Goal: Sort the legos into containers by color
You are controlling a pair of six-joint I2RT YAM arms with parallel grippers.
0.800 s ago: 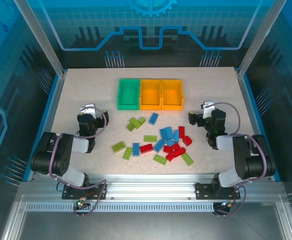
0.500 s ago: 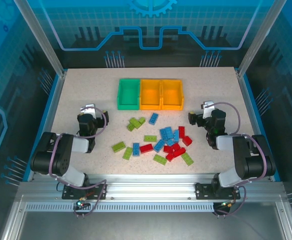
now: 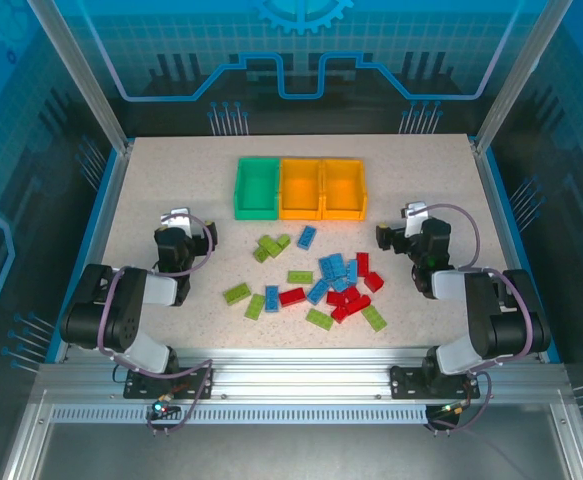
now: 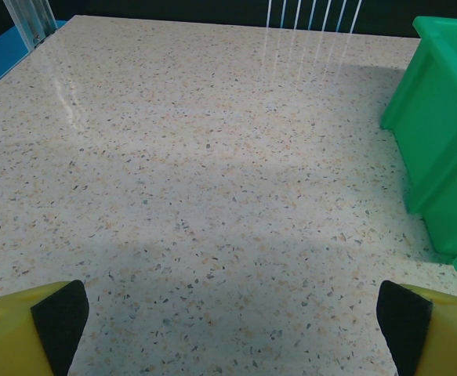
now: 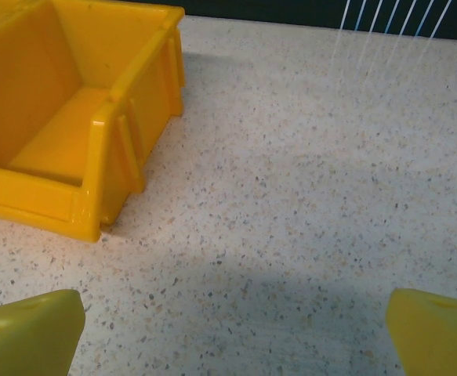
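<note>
Blue, red and lime-green legos (image 3: pixel 316 285) are scattered loose on the speckled table (image 3: pixel 151 180), just in front of three containers (image 3: pixel 300 190), one green and two orange, set touching in a row. Left gripper (image 4: pixel 232 321) and right gripper (image 5: pixel 236 329) are spread wide and empty, one either side of the pile.

The left arm (image 3: pixel 121 310) sits folded low by the near left corner of the table (image 3: pixel 171 170). Its left gripper (image 3: pixel 179 217) points toward the far edge, jaws spread wide and holding nothing. The right arm (image 3: pixel 486 320) mirrors it at the near right corner, with the right gripper (image 3: pixel 411 213) likewise wide apart and empty.
</note>
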